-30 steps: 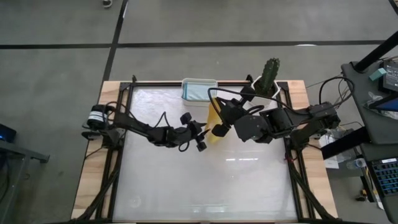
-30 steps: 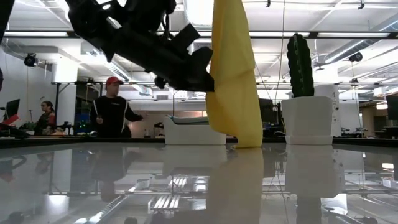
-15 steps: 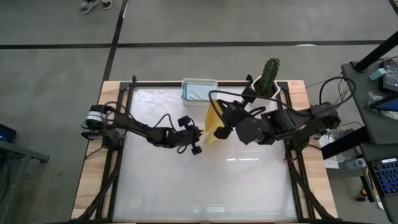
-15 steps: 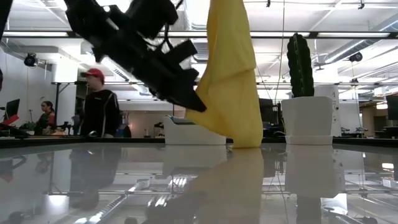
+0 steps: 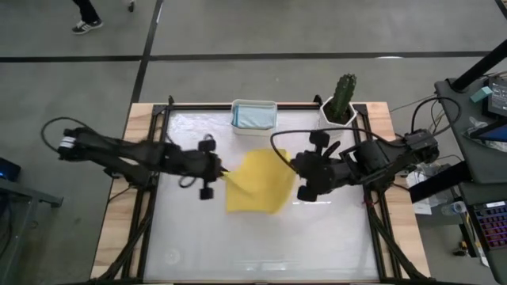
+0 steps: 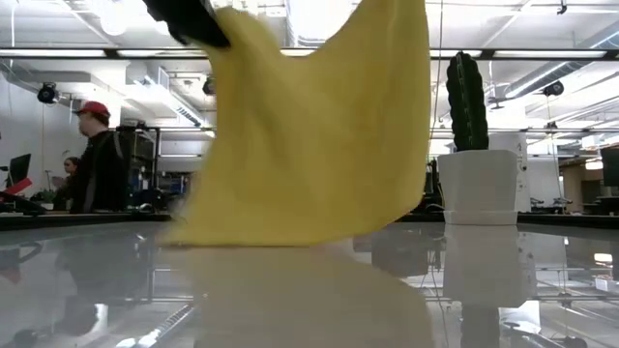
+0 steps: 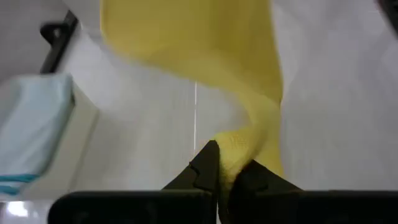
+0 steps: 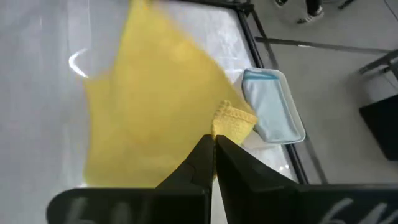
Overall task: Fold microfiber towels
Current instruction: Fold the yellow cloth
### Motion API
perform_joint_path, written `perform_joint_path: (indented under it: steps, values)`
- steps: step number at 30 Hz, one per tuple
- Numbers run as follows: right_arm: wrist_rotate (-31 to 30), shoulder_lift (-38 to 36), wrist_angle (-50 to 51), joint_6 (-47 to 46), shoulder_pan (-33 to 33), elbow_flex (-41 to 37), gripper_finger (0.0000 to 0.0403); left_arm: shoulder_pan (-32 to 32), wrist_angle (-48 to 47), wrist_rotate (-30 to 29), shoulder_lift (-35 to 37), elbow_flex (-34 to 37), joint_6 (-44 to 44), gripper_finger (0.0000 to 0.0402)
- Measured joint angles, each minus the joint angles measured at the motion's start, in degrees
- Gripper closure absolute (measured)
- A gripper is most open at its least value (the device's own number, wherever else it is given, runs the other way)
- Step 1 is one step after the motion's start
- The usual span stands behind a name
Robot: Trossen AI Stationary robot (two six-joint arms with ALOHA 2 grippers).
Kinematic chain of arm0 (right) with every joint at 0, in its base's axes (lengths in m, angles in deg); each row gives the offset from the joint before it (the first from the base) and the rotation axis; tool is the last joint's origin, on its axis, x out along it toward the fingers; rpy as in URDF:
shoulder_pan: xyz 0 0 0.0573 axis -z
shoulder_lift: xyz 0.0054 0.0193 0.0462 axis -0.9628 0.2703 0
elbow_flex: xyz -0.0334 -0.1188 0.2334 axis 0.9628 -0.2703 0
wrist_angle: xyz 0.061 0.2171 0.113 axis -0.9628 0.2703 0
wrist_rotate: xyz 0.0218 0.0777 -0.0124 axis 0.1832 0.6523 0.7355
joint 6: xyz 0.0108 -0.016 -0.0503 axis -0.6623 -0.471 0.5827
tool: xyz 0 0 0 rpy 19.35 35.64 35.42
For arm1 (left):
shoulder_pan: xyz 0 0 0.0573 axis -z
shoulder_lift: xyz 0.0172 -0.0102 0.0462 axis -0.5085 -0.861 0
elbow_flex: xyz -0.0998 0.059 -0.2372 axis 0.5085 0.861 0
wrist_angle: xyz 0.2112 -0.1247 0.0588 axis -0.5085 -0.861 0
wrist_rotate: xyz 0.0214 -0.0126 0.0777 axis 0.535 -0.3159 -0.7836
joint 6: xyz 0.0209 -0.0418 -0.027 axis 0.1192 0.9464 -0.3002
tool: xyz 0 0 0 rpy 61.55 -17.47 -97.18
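Note:
A yellow microfiber towel (image 5: 257,184) hangs spread as a broad sheet between my two grippers over the middle of the table. My left gripper (image 5: 223,171) is shut on its left upper corner, and my right gripper (image 5: 291,166) is shut on its right upper corner. In the low view the towel (image 6: 309,135) fills the middle of the picture and its lower edge (image 6: 290,238) reaches down to the table top. The left gripper (image 6: 189,17) shows there at the top; the right one is out of that picture. My left gripper pinches a bunched corner of the yellow towel (image 7: 235,148) between its two fingers (image 7: 208,165), slanting down from the table's left side. The cloth runs away from the fingers and hangs below them. My right gripper pinches the opposite corner by its stitched edge (image 8: 231,117) between its fingers (image 8: 202,155), slanting down from the table's right. The towel hangs from both holds, sagging a little between them.
A white tub (image 5: 254,115) holding a pale blue cloth stands at the table's far edge, and a cactus in a white pot (image 5: 341,99) stands at the far right corner. A person (image 6: 97,155) stands in the room behind the table.
My left gripper has shut on the hanging towel's free corner and drawn it up and toward the table's left edge. The towel, which hung as a narrow strip from the right gripper, has spread out into a broad sheet. My right gripper has tipped downward.

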Motion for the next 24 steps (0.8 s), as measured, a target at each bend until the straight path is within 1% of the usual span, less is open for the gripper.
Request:
perform_joint_path:
  steps: [3,5,7,10,12,14,16,17,19,20,21,24]
  values:
    - [0.60,-0.04,0.87,1.55,0.00,-0.70,0.0394,-0.46,-6.85,0.88,3.42,-3.58,-4.53,0.0401]
    - [-1.01,-0.07,1.27,2.05,0.62,-0.86,0.0394,-1.77,-11.17,0.91,4.83,-6.27,-6.03,0.0401]
    - [-4.95,-0.07,1.28,3.19,1.41,-0.88,0.0394,-3.45,-15.18,0.29,5.55,-8.85,-7.20,0.0401]
    - [-13.71,-0.11,1.25,6.44,2.46,-0.88,0.0394,-6.12,-21.64,-2.56,5.87,-12.37,-10.07,0.0402]
    - [-18.62,-0.12,1.12,9.21,3.17,-0.88,0.0394,-8.01,-25.16,-5.93,5.82,-14.66,-12.10,0.0402]
    - [-20.82,-0.25,0.77,10.26,3.88,-0.88,0.0394,-9.56,-27.90,-10.39,5.62,-16.63,-13.24,0.0402]
    - [-19.74,-0.35,0.81,8.67,4.45,-0.88,0.0394,-10.46,-30.18,-12.91,5.58,-18.45,-13.33,0.0402]
    - [-17.22,-0.41,0.85,7.45,4.78,-0.88,0.0394,-10.61,-30.86,-13.44,5.59,-19.18,-13.33,0.0402]
    - [-8.70,-0.59,0.99,6.44,5.45,-0.94,0.0394,-10.62,-30.81,-13.39,5.84,-20.07,-13.33,0.0402]
    - [-6.01,-0.59,0.83,5.96,5.53,-1.16,0.0394,-10.62,-30.92,-12.76,6.02,-20.19,-13.42,0.0402]
    - [-5.18,-0.59,0.59,5.75,5.53,-1.43,0.0394,-10.60,-31.11,-11.48,6.08,-20.30,-13.78,0.0402]
    - [-5.17,-0.57,0.58,5.78,5.51,-2.04,0.0394,-10.60,-32.36,-5.32,6.13,-20.56,-15.99,0.0402]
